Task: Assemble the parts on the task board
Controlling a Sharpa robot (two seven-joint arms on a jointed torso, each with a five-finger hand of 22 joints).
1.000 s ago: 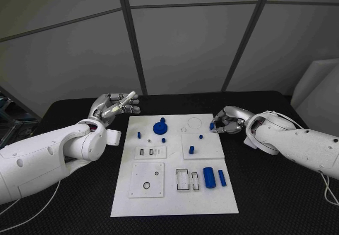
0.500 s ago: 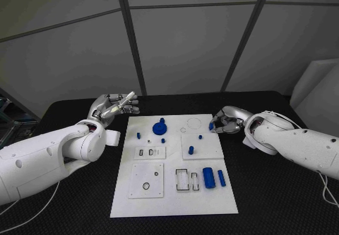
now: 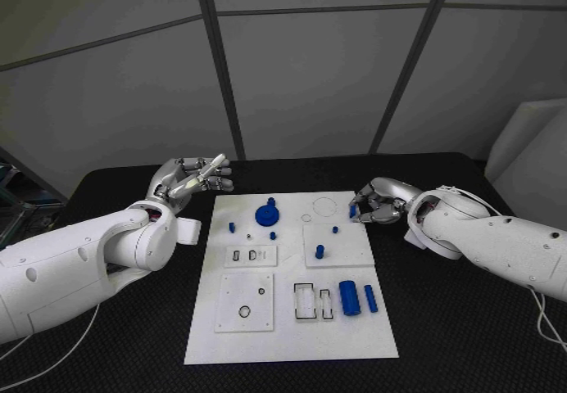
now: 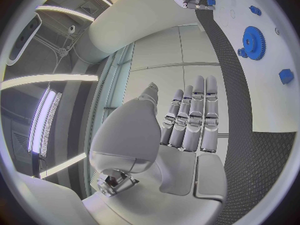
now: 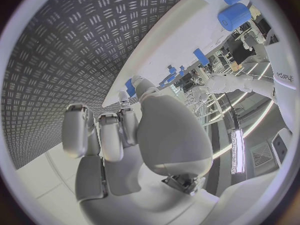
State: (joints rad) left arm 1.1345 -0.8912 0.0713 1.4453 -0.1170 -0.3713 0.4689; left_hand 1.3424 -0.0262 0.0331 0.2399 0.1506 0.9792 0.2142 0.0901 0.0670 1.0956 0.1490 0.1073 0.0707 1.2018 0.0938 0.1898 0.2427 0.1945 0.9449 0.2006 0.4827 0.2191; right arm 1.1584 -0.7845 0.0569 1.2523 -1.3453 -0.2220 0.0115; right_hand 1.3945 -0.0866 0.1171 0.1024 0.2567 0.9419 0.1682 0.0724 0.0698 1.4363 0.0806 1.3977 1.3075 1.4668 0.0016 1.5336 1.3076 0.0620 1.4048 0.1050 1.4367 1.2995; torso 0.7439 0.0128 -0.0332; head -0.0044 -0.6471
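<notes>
The white task board (image 3: 296, 327) lies in the middle of the black table. My right hand (image 3: 380, 203) hovers at the board's far right edge and pinches a small blue peg (image 3: 353, 210), which also shows at its fingertips (image 5: 130, 86). My left hand (image 3: 195, 175) is raised off the board's far left corner with straight fingers (image 4: 190, 115) and holds nothing. On the board stand a blue gear (image 3: 268, 214) (image 4: 253, 42) and small blue pegs (image 3: 273, 235). A thick blue cylinder (image 3: 349, 296) (image 5: 234, 16) and a thinner one (image 3: 371, 298) lie nearer me.
White sub-plates with slots and holes sit on the board (image 3: 247, 300), one with a blue peg (image 3: 319, 251) standing in it. Black table surface (image 3: 460, 327) runs along both sides of the board. Grey wall panels stand behind the table.
</notes>
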